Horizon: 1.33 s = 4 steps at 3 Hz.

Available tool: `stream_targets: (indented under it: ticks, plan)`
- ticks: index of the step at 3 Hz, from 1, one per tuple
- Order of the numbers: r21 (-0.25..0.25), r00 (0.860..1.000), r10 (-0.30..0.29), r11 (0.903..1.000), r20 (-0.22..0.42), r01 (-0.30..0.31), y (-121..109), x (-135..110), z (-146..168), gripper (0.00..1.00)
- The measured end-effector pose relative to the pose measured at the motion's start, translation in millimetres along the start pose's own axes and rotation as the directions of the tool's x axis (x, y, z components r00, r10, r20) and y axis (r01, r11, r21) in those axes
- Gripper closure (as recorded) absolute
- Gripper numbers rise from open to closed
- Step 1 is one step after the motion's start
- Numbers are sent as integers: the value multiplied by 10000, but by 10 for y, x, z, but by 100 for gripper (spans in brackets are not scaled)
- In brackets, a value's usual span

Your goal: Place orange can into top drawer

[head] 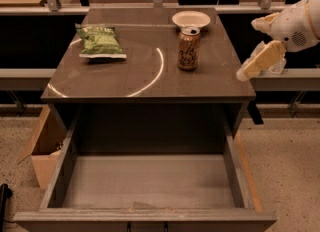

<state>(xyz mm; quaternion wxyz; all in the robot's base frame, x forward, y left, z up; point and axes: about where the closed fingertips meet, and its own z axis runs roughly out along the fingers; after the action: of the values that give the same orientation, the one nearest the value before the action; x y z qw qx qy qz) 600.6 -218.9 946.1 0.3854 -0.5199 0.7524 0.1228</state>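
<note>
Orange can (189,48) seen upright on cabinet top (145,78), beside white bowl (191,19), top drawer (150,181) drawn open below, gripper (247,71) held off cabinet's right edge, apart from can, gripper open

The one camera looks down from the front, close above the open top drawer (150,183). The gripper (243,74) is at the right of the view.

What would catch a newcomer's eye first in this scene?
The top drawer gapes wide open at the front, its grey bottom bare. On the cabinet top above it, the orange can stands upright right of centre, just in front of a white bowl, with a green chip bag at the left. The robot's hand hangs in the air off the cabinet's right edge.
</note>
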Motion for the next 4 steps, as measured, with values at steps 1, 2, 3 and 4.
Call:
stream_targets:
  ticks: [1, 2, 3, 4]
  plan:
    - [-3, 10000, -21, 10000, -39, 21, 10, 0, 0, 0]
    - [91, 9990, 164, 9998, 409, -168, -79, 21, 195, 0]
    - [-4, 9899, 584, 9983, 1289, -588, -253, -19, 437, 0]
    - [-379, 9652, 1043, 9945, 2398, -981, -429, -237, 738, 0]
